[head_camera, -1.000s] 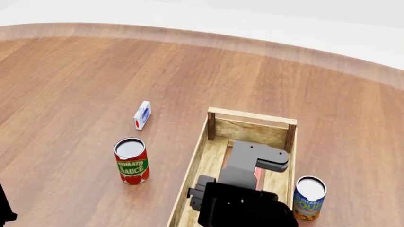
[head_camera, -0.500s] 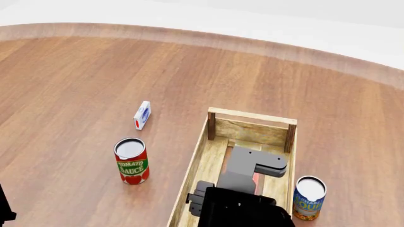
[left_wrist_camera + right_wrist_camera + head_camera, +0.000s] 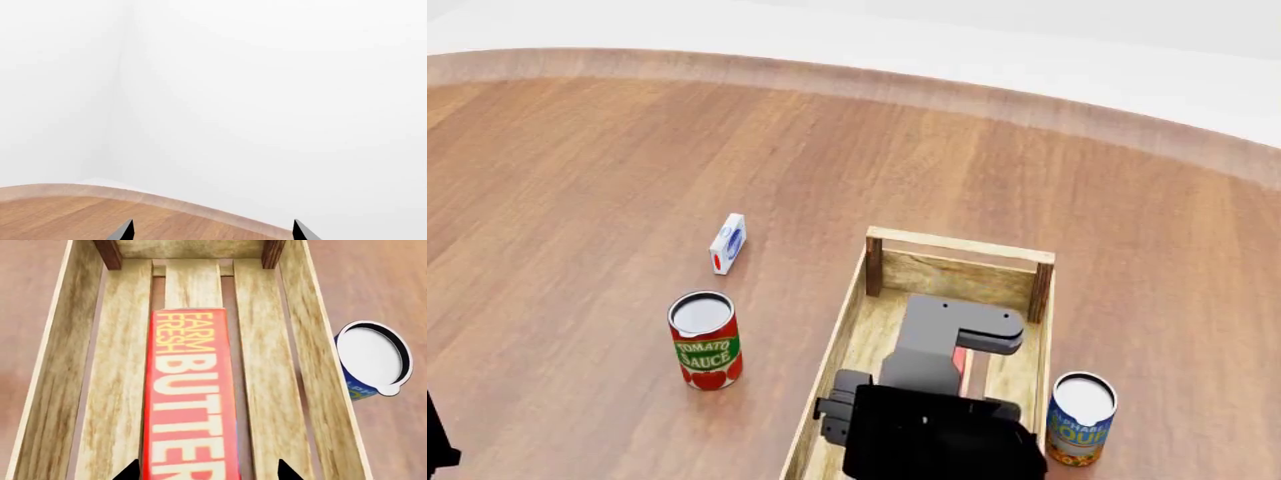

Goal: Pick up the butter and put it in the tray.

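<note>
Butter (image 3: 190,395) lies flat inside the tray (image 3: 320,390), lengthwise on the slatted floor, lettering up, short end pointing at the tray's far end wall. In the head view only a red sliver of it (image 3: 960,361) shows beside the right arm, which covers most of the tray's (image 3: 888,240) interior. Alphabet soup can (image 3: 1081,418) stands upright on the wooden floor just beside the tray's right wall, at about 3 o'clock from the butter; the right wrist view shows its white lid (image 3: 371,359) outside that wall. Tomato sauce can (image 3: 705,340) stands upright well apart from the tray, at about 9 o'clock. Small white carton (image 3: 729,243) stands near 10 o'clock, beyond that can. Right gripper (image 3: 208,471) is spread, one dark fingertip on each side of the butter's near end, apart from the carton's sides; contact cannot be told. Left gripper (image 3: 209,231) is spread too, tips wide apart, with nothing between them, facing white wall and the floor's edge.
</note>
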